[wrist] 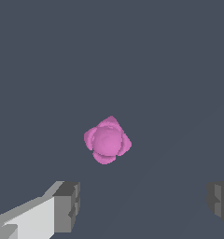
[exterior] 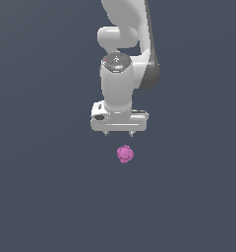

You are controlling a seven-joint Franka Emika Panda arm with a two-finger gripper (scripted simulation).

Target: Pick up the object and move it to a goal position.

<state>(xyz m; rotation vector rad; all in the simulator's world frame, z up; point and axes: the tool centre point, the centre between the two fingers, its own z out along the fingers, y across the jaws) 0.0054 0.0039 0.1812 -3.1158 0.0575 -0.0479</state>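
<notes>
White Panda gripper (exterior: 118, 133) poised above the small magenta-pink lumpy blob (exterior: 125, 154) lying on the dark grey bench (exterior: 41, 197); jaws spread wide and empty, presumably to straddle the blob.

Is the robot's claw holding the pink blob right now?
No, the pink blob lies apart from the open gripper, whose fingers touch nothing.
</notes>
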